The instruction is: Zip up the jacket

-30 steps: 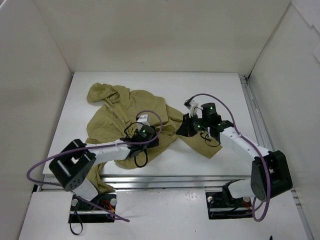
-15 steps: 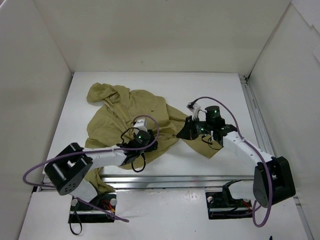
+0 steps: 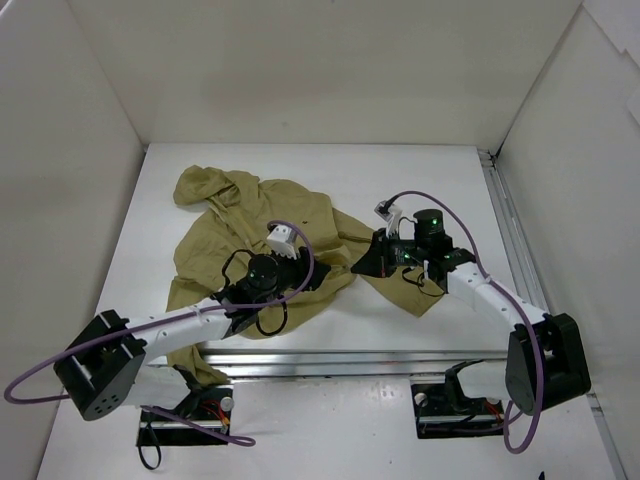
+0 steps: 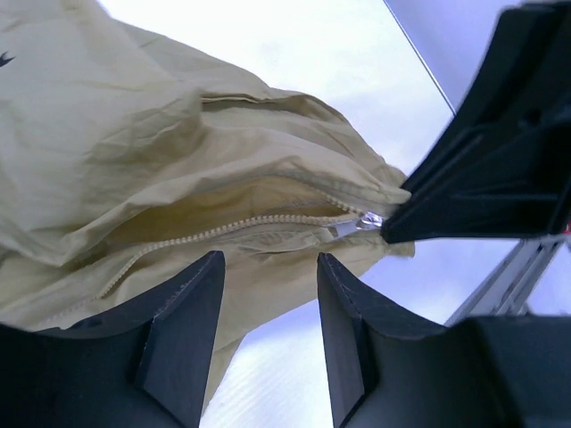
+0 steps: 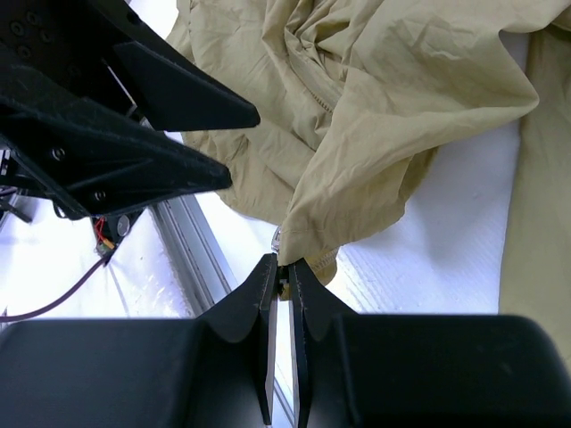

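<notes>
The jacket (image 3: 250,215) is lying left of centre. The left gripper (image 4: 269,263) is hovering released, empty. The zipper (image 4: 232,227) is running nine-to-three just beyond it (slider (image 4: 361,223) at three o'clock), where the right gripper (image 5: 281,267) is clenching the jacket's hem. Since a second ago, the left elbow (image 3: 105,360) has swung out toward seven o'clock.

Overhead view from behind, whole table (image 3: 400,180) — both wrist views close, on the same jacket (image 4: 134,134) hem.

i see a white bench (image 3: 400,170) boxed in by white walls (image 3: 300,60), a metal rail (image 3: 340,360) along its near edge.
</notes>
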Controlling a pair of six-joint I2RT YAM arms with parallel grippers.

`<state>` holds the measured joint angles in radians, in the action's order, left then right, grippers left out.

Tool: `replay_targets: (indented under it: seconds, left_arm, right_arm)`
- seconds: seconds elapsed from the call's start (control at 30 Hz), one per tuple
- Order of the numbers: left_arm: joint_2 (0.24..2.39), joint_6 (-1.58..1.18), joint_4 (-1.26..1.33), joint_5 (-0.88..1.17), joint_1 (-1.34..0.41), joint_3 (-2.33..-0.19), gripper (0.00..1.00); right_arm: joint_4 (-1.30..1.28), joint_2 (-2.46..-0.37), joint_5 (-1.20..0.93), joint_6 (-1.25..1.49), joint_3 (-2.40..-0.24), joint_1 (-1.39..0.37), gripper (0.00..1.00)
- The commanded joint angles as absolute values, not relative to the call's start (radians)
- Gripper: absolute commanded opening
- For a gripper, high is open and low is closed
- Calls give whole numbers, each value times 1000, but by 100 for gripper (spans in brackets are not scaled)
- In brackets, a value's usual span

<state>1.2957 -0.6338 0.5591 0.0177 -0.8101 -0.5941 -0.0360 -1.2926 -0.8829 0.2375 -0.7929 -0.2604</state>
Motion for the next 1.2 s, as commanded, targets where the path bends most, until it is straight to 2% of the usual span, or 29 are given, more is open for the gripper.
replay_targets:
  seconds: [0.0, 0.53, 0.97, 1.17]
  left_arm:
    - [1296, -503, 683, 143, -802, -633, 42]
    - [1338, -384, 683, 299, -802, -698, 42]
    - [1367, -307, 640, 250, -802, -723, 41]
    - [1370, -244, 649, 129, -856, -724, 41]
  right_arm:
    - [34, -1255, -936, 250, -807, -255, 0]
    - [35, -1241, -965, 244, -807, -255, 0]
    - [35, -1236, -976, 245, -810, -252, 0]
    - [35, -1233, -979, 248, -816, -252, 0]
